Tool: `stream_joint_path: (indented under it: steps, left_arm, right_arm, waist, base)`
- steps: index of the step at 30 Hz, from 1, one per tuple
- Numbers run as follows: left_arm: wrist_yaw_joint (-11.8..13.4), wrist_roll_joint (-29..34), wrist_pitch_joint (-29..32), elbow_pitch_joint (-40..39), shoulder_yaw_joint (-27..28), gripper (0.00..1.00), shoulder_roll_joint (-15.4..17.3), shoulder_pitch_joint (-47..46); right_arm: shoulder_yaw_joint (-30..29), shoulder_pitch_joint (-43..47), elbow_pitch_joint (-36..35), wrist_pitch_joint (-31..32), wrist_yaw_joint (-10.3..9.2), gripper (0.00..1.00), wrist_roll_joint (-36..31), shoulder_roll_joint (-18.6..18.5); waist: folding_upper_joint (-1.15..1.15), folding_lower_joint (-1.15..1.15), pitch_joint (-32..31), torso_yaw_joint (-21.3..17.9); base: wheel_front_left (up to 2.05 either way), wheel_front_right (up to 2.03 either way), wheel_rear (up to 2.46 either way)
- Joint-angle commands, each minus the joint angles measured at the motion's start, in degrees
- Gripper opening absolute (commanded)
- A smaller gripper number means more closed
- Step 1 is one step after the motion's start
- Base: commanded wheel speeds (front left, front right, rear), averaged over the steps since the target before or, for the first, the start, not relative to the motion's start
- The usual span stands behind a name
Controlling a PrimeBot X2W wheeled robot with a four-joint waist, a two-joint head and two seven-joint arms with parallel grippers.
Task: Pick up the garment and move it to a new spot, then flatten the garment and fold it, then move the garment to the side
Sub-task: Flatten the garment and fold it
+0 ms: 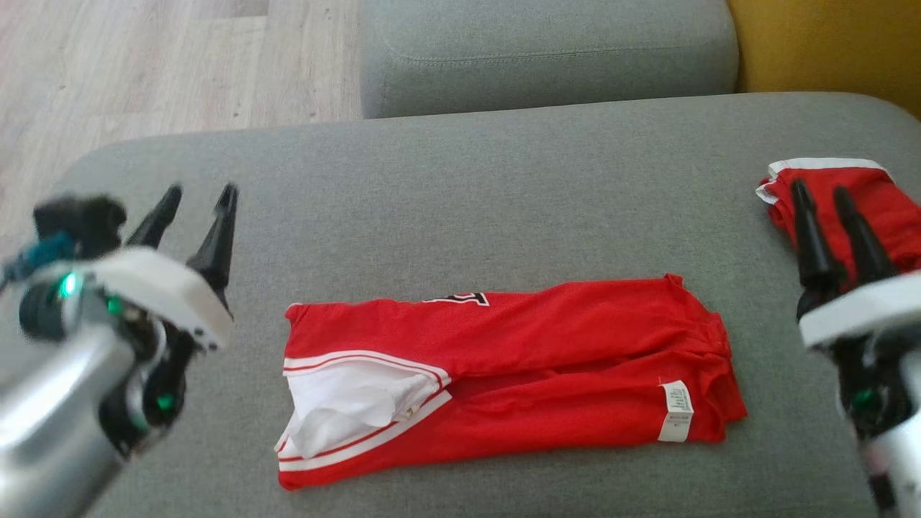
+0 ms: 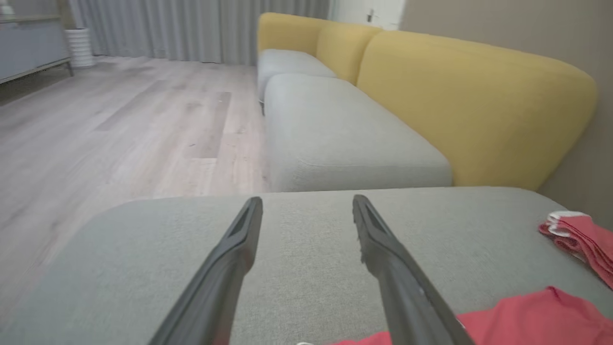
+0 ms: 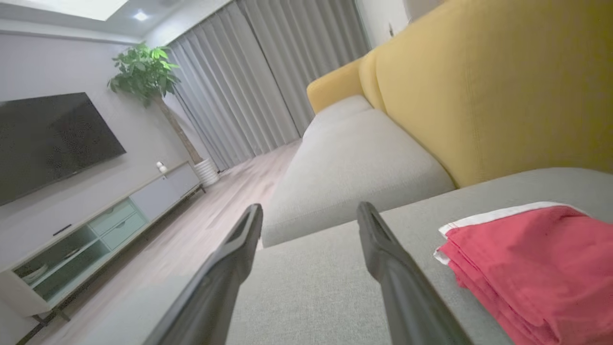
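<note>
On the grey fabric sofa seat (image 1: 504, 201), centre-near, the folded red jersey with a white, stripe-trimmed sleeve (image 1: 504, 367) lay flat, apart from both grippers. Its small white hem label (image 1: 675, 411) was illegible. A black, white-outlined numeral fragment (image 1: 460, 298) showed at the far fold. The left gripper (image 1: 201, 188) and right gripper (image 1: 819, 187) stood parted, grasping nothing. A red cloth stack with a white edge (image 1: 885, 194) lay far right.
</note>
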Motion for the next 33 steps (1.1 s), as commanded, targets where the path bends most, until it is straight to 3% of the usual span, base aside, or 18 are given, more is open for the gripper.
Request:
stream_joint_path:
  steps: [1,4,6,9,14,20,28,33]
  left_arm:
    - [1.02,0.28,-0.83,-1.30,3.77,1.00,1.66,-1.03]
    - [6.30,4.52,-1.87,-5.40,11.19,1.00,-0.04,5.23]
    - [9.38,13.18,-1.92,-9.50,20.22,1.00,-4.45,14.22]
    - [9.67,21.12,-1.93,-12.31,26.37,1.00,-9.43,22.65]
    - [6.06,28.50,-1.94,-13.34,32.14,1.00,-16.21,30.12]
    - [0.94,32.25,-1.94,-10.98,35.20,1.00,-20.26,31.69]
    - [-3.52,34.65,-1.95,-7.25,36.73,1.00,-23.42,30.90]
    - [-4.82,35.66,-1.95,-5.30,37.13,1.00,-24.82,30.45]
  right_arm:
    - [-0.16,0.03,-2.25,-1.29,-0.04,1.00,-1.01,-0.29]
    - [-1.66,4.52,-4.45,-4.45,-0.04,1.00,-6.58,2.00]
    - [-3.17,9.12,-4.55,-5.67,-0.04,1.00,-10.58,4.27]
    - [-4.63,12.50,-4.38,-5.98,-0.04,1.00,-13.08,6.35]
    - [-5.87,14.89,-4.03,-4.50,-0.04,1.00,-16.45,8.02]
    - [-6.49,12.91,-1.67,0.72,-0.04,1.00,-17.76,8.91]
    - [-7.84,4.11,11.31,14.44,-0.04,1.00,-18.92,10.56]
    - [-10.28,0.89,20.40,23.29,-0.04,1.00,-18.99,12.53]
  waist:
    - [0.00,0.00,0.01,-0.04]
    - [0.00,0.00,0.16,0.00]
    - [0.00,0.00,0.42,0.12]
    - [0.00,0.00,0.52,0.22]
    - [0.00,0.00,0.82,0.61]
    - [0.00,0.00,0.89,0.80]
    - [0.00,0.00,1.13,1.71]
    - [0.00,0.00,1.42,3.19]
  base:
    - [0.00,0.00,0.00]
    - [0.00,0.00,0.00]
    - [0.00,0.00,0.00]
    - [0.00,0.00,0.00]
    - [0.00,0.00,0.00]
    - [0.00,0.00,0.00]
    - [0.00,0.00,0.00]
    - [0.00,0.00,0.00]
